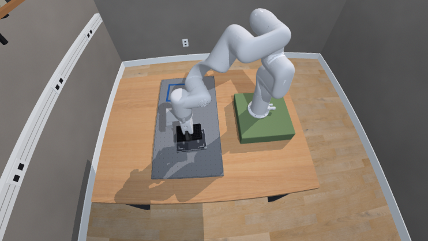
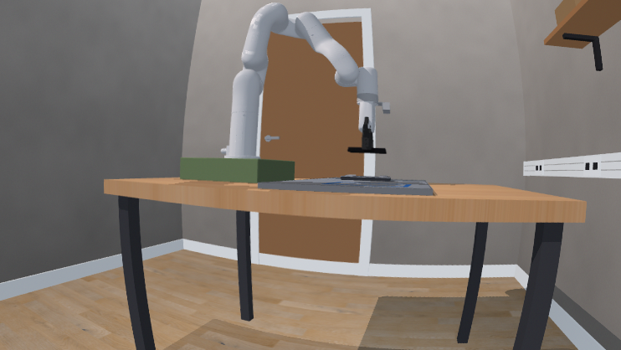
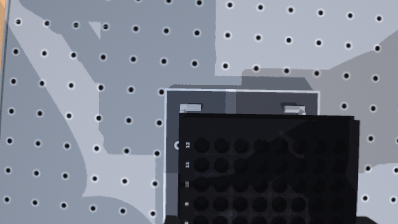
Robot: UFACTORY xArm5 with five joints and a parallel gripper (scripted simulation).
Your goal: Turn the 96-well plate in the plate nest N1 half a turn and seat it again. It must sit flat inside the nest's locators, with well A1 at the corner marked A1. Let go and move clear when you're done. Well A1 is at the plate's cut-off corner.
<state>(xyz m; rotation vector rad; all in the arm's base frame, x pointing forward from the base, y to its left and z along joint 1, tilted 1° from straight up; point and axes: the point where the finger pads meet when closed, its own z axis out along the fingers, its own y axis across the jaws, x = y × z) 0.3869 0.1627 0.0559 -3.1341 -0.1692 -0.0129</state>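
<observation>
From where I stand, the gripper [image 2: 366, 145] is pinching the black 96-well plate [image 2: 366, 150] across its width, jaws clamped on its sides, holding it level in the air above the plate nest [image 2: 366, 177], well apart from it. The wrist view shows the plate's edges running square to the nest's white outline [image 3: 242, 92], with two pale locators [image 3: 190, 108] peeking out beyond the plate's far edge.

The step now, I judge, is lowering and seating. Doing it well means coming straight down, keeping the plate flat, and centring it so all four edges drop inside the locators rather than riding up on one (I cannot make out the cut-off corner or the A1 mark, so orientation is worth checking first).

Around it: the grey perforated board [image 1: 167, 161], a blue-outlined square [image 1: 168, 89] farther along, the green base block [image 1: 278, 125]. Nothing stands in the descent path.
</observation>
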